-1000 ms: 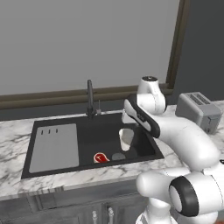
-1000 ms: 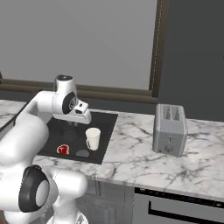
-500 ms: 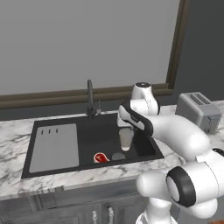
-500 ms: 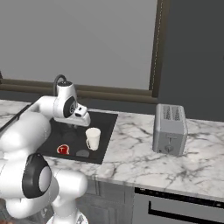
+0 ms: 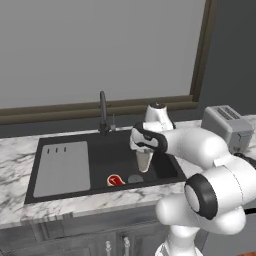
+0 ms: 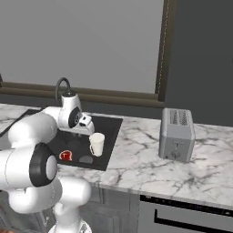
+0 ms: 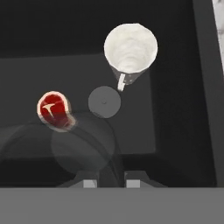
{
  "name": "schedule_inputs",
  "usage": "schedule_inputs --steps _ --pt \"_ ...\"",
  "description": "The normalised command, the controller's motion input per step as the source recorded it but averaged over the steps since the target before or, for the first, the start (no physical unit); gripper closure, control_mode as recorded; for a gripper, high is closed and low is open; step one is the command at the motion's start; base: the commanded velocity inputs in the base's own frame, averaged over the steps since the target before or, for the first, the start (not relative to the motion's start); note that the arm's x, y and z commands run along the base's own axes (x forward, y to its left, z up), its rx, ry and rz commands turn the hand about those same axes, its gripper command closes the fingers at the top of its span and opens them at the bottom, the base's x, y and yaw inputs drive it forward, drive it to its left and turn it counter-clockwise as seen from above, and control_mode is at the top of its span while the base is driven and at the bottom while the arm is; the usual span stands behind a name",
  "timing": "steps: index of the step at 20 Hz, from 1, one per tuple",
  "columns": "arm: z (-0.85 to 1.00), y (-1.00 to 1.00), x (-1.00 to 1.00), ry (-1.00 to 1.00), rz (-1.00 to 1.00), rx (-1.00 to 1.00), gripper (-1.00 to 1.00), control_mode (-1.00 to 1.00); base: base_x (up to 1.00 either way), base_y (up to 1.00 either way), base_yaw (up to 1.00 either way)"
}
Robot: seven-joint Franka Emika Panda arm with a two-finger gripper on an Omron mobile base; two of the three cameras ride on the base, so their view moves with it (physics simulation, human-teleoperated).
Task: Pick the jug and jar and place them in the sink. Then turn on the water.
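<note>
Seen from above in the hand view, the cream-white jug (image 7: 130, 48) stands upright on the floor of the black sink (image 7: 175, 109), handle toward me. My gripper (image 7: 111, 183) is shut on the grey translucent jar (image 7: 83, 144), which hangs below it as a faint glassy circle over the basin floor. In the left base view the gripper (image 5: 143, 147) sits over the sink (image 5: 100, 137), just above the jug (image 5: 144, 161). From the right base view the jug (image 6: 96, 144) stands to the right of the gripper (image 6: 84, 129). No water is in view at the dark faucet (image 5: 103, 107).
A red steak-like piece (image 7: 53, 109) and the round grey drain (image 7: 104, 102) lie on the basin floor near the jar. The grey drainboard (image 5: 62, 167) fills the sink's left half. A silver toaster (image 6: 176, 134) stands on the marble counter to the right.
The arm has swung left and lower, bringing the hand over the sink beside the jug. The jug has stayed where it was.
</note>
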Motion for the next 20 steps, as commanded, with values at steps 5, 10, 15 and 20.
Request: schedule_inputs --steps 5,10,15,20 --pt "-0.21 0.12 0.06 0.00 0.00 0.00 1.00 -1.00 0.00 0.00 0.00" --pt "-0.11 0.19 0.00 0.06 0.00 0.00 1.00 -1.00 0.00 0.00 0.00" --pt "-0.34 0.01 0.00 0.02 0.00 0.00 1.00 -1.00 0.00 0.00 0.00" --pt "-0.34 0.00 0.00 0.00 0.00 0.00 1.00 -1.00 0.00 0.00 0.00"
